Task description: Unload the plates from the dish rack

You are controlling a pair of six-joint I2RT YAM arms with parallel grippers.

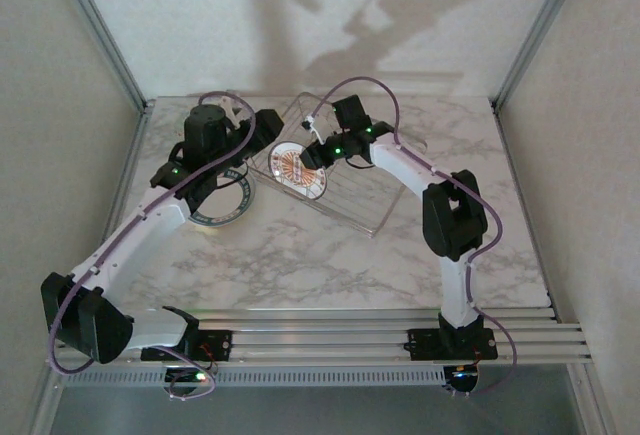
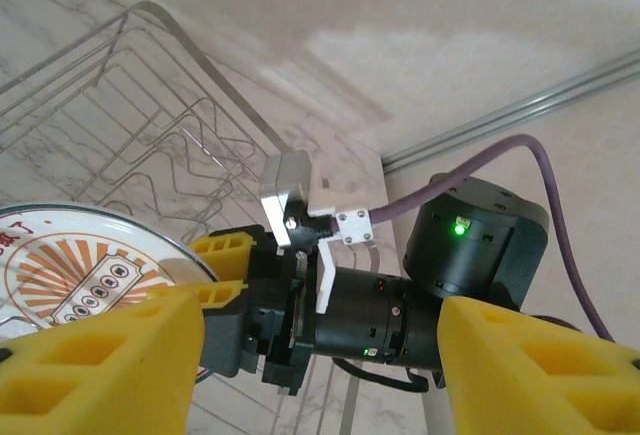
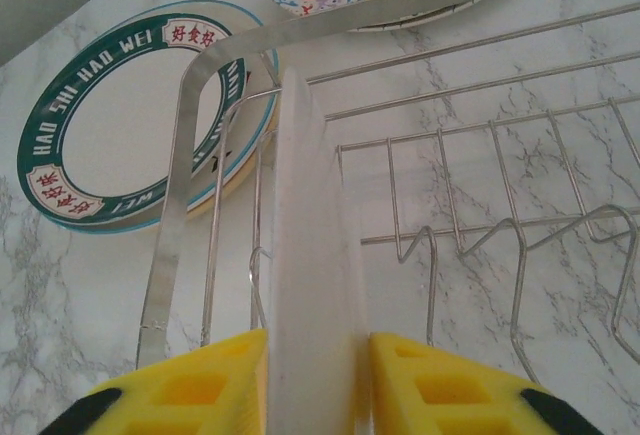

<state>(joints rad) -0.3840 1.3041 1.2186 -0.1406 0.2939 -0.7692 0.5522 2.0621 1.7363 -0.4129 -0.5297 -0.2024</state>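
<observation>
Marble tabletop (image 1: 300, 265): right gripper (image 3: 315, 347) clenched on rim of small white round plate with red-orange sunburst centre (image 1: 297, 168), at 9 o'clock end of silver wire dish rack (image 3: 182, 155); left gripper (image 2: 320, 375) gapes empty nearby; likely trouble: plate snagging tines, grippers colliding.

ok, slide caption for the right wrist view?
Right gripper shut on the white plate, seen edge-on against the dish rack; green-ringed plate flat on the table beyond.
</observation>
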